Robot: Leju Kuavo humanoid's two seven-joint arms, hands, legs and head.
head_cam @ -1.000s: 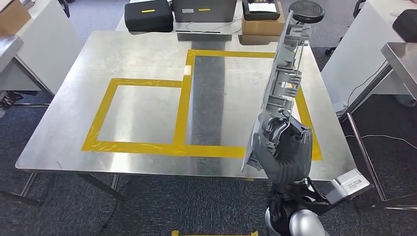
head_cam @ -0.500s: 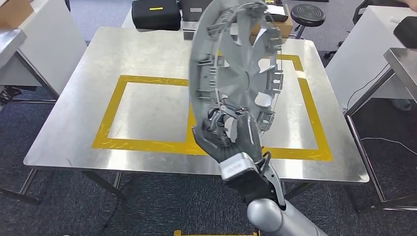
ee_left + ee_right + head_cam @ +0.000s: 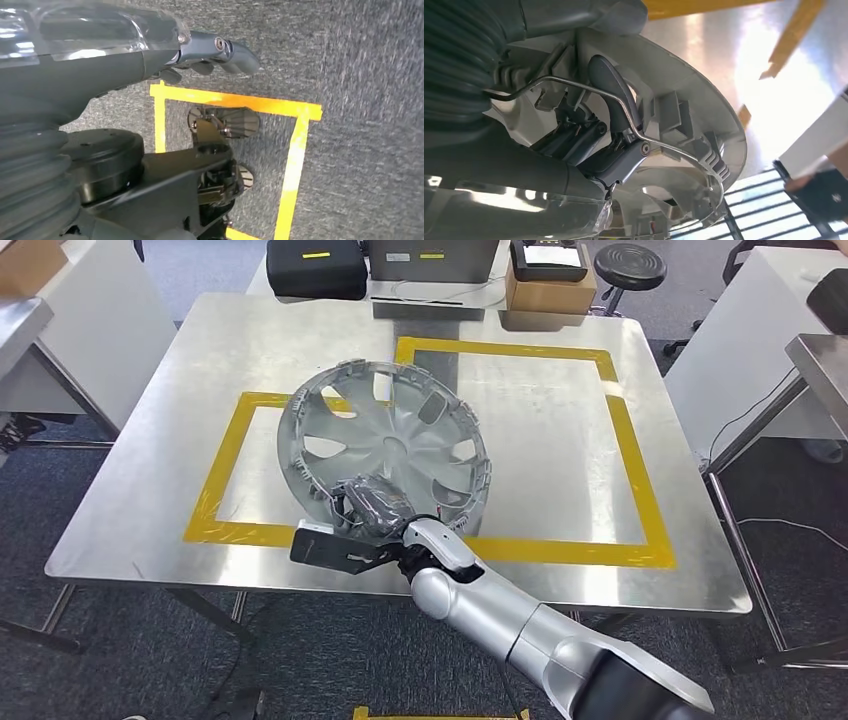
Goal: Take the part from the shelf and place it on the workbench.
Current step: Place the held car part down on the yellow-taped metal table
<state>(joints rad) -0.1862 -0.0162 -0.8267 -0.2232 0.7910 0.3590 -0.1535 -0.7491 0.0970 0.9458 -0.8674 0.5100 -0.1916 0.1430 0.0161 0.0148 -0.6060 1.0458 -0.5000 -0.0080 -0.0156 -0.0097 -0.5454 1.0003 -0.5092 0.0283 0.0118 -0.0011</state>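
The part is a silver-grey wheel cover [image 3: 390, 445] with its hollow side up, lying low over the steel workbench [image 3: 540, 430] across the yellow tape line [image 3: 383, 530] between the two marked fields. My right hand [image 3: 370, 505] grips its near rim, and the arm reaches in from the lower right. In the right wrist view dark fingers [image 3: 614, 95] curl around the wire ring and clips on the wheel cover [image 3: 684, 130]. I cannot tell whether the near rim touches the table. My left hand [image 3: 215, 50] hangs over grey carpet, holding nothing.
A black case [image 3: 318, 268], a grey box and a cardboard box [image 3: 545, 290] with a device on it sit past the workbench's far edge, and a black stool [image 3: 628, 265] stands behind. White tables flank both sides. Another steel table [image 3: 825, 360] stands at the right.
My right arm has swung the wheel cover down from upright and high to nearly flat over the workbench, moving it left toward the tape line. The view shifted a little early on.
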